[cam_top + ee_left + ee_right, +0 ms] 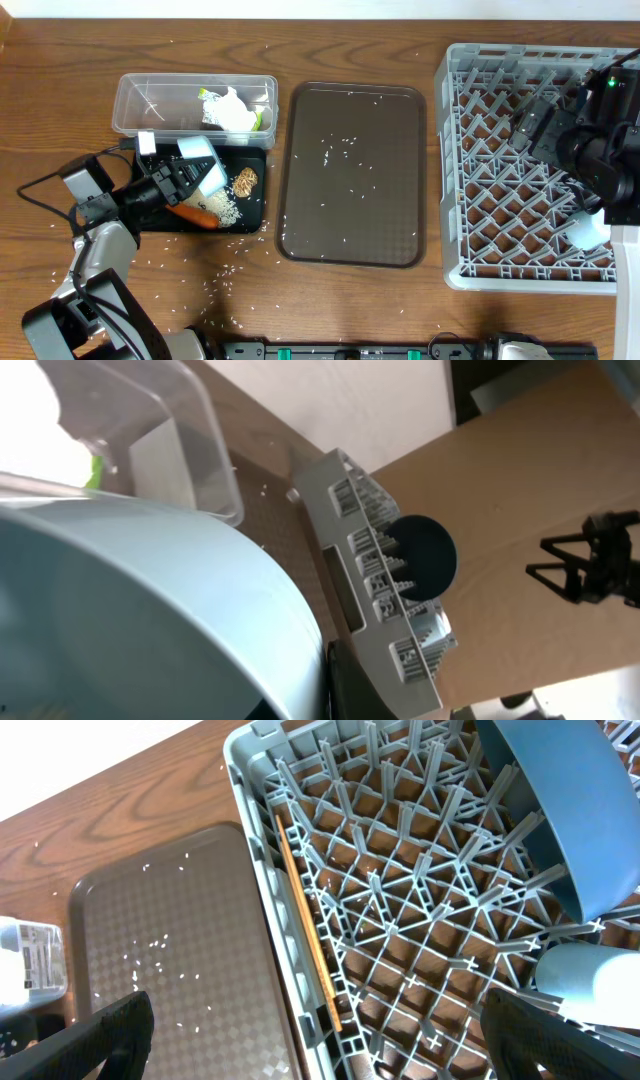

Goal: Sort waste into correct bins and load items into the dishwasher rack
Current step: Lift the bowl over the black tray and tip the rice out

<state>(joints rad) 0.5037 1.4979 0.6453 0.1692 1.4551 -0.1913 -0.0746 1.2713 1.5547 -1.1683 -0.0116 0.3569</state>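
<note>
**sorting mostly done, one cup in the air, rice left over**

the clear tub already holds the yellow-green wrapper and the crumpled tissue. the black tray just below it carries the carrot, the brown food lump and a small heap of rice. in the dishwasher rack the dark-blue dish stands on edge among the pegs, and a pale cup sits near the rack's front corner.

the left hand hangs over the black tray, pinching a pale blue-white vessel. it is probably the light-blue cup, though the wrist view is filled by its curved wall and a bowl cannot be ruled out. the right hand hovers over the rack with its fingers spread wide and nothing between them.

what seems left is carrying the held cup to the rack and clearing the loose rice grains scattered on the brown serving tray and on the desk. a fourth dish cannot be made out.

the serving tray lies between the bins and the rack, so the cup has to cross over it. the right arm sits above the rack's cells, and the upright pegs narrow the free slots.
</note>
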